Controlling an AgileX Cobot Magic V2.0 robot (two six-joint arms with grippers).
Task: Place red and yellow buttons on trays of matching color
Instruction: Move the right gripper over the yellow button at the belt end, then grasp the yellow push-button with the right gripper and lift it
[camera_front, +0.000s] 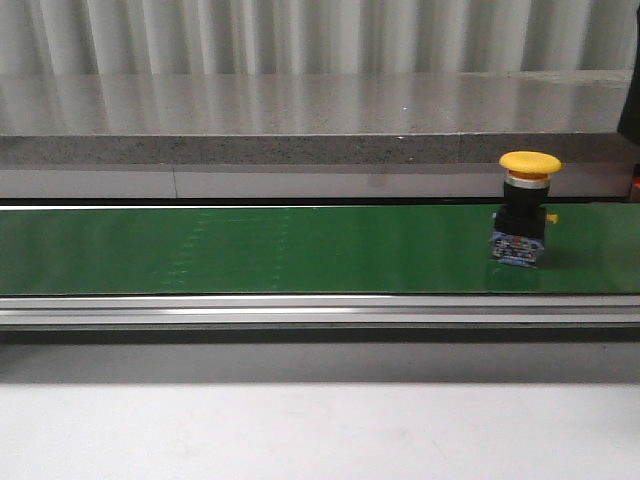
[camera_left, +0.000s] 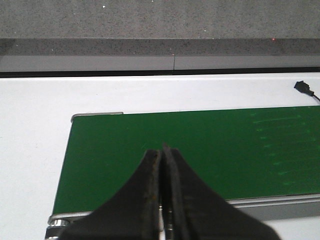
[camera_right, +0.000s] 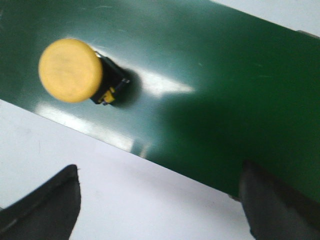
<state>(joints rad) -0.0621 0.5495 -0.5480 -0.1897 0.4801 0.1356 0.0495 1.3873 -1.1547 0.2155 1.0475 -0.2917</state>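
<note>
The yellow button (camera_front: 529, 206) is stood upright, cap up, near the right end of the green belt (camera_front: 250, 250), beyond the spread fingers of the right gripper (camera_right: 160, 200), which is judged nearer than the left gripper (camera_left: 163, 152), pressed together over the belt's left end.

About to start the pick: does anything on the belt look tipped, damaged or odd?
Nothing stands out. The yellow button stands upright on the green belt, cap up, toward its right end. The right gripper is open above it; the left gripper is shut over the belt's other end.
</note>
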